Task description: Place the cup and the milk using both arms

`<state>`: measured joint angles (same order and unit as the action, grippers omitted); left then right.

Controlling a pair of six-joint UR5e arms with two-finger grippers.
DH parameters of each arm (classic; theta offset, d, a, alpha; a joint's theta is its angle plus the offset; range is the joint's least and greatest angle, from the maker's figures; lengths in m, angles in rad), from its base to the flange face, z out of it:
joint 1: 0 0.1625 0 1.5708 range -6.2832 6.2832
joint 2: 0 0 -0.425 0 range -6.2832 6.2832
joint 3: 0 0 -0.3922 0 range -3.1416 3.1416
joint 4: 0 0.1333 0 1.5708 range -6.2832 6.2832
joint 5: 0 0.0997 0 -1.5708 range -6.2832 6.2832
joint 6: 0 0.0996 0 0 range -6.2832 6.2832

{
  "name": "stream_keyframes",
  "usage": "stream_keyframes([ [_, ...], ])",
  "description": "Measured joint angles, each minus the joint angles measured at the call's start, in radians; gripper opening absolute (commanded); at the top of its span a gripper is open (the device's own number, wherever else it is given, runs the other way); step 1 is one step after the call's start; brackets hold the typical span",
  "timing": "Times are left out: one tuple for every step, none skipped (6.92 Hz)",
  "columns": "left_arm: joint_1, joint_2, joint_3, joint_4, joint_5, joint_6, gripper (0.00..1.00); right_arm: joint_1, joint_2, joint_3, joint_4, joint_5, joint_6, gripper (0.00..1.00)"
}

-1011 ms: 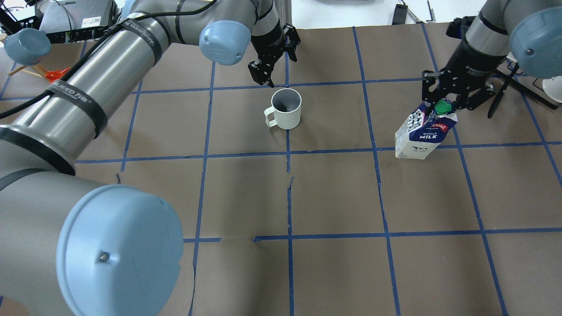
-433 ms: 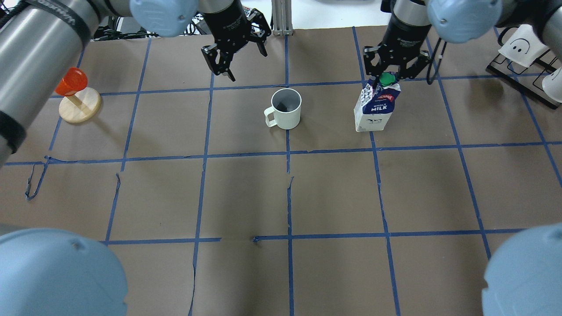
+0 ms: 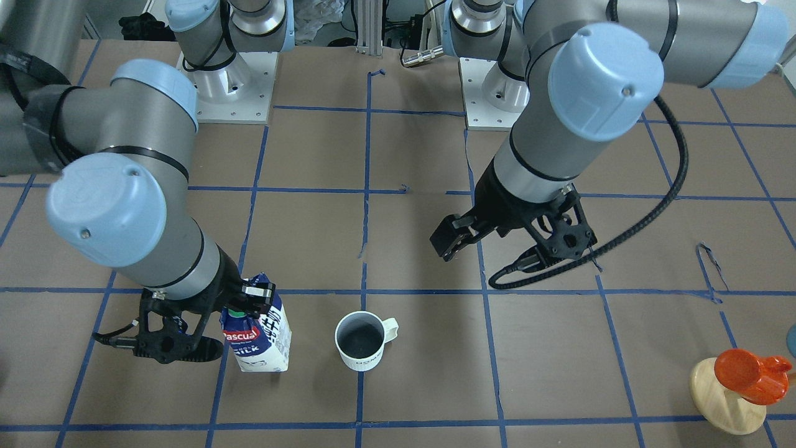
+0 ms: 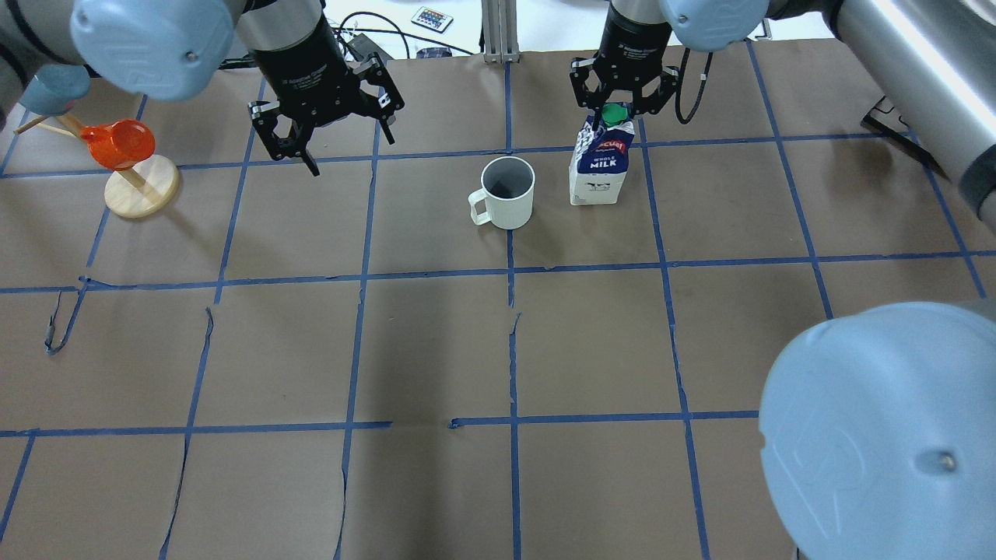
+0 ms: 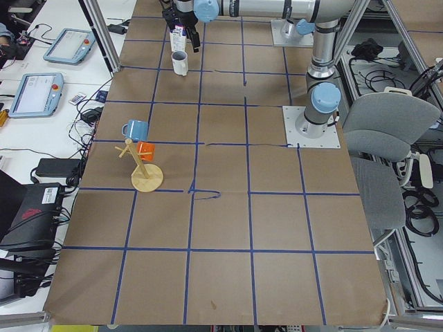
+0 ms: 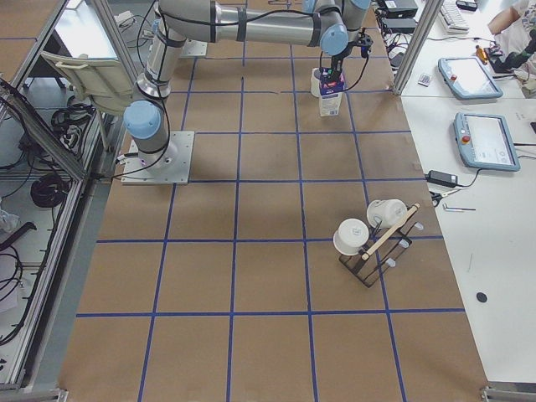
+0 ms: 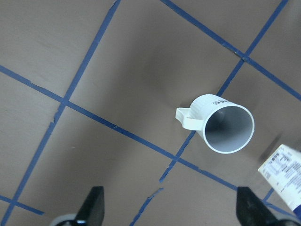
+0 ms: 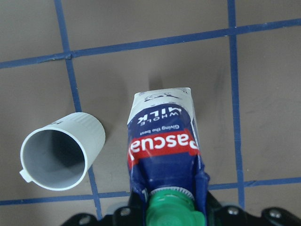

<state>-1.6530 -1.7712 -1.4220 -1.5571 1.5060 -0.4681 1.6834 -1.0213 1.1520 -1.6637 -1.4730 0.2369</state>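
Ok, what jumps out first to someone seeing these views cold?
The right gripper is clamped on the top of the milk carton, which hangs upright close beside the white cup, not touching it. The left gripper hangs open and empty, off to the cup's other side. An orange cup hangs on a wooden stand at the overhead view's left edge.

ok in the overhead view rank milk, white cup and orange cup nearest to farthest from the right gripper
1. milk, held by the right gripper at its top
2. white cup, just left of the milk
3. orange cup, far left on the wooden stand
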Motion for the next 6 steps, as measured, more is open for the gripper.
stream_keyframes([
  [0.01, 0.06, -0.06, 0.002, 0.01, 0.028, 1.0, 0.015, 0.02, -0.023, -0.002, 0.007, 0.026, 0.34],
  [0.019, 0.106, -0.107, 0.005, 0.013, 0.064, 1.0, 0.026, 0.03, -0.032, -0.006, 0.01, 0.038, 0.37],
  [0.028, 0.138, -0.136, 0.007, 0.015, 0.134, 1.0, 0.033, 0.038, -0.035, -0.017, 0.013, 0.043, 0.37],
  [0.04, 0.153, -0.144, 0.01, 0.016, 0.226, 1.0, 0.038, 0.044, -0.036, -0.027, 0.021, 0.053, 0.38],
  [0.053, 0.158, -0.143, 0.018, 0.016, 0.315, 1.0, 0.043, 0.047, -0.036, -0.032, 0.03, 0.068, 0.43],
  [0.067, 0.158, -0.14, 0.03, 0.015, 0.379, 1.0, 0.05, 0.049, -0.035, -0.034, 0.035, 0.08, 0.63],
])
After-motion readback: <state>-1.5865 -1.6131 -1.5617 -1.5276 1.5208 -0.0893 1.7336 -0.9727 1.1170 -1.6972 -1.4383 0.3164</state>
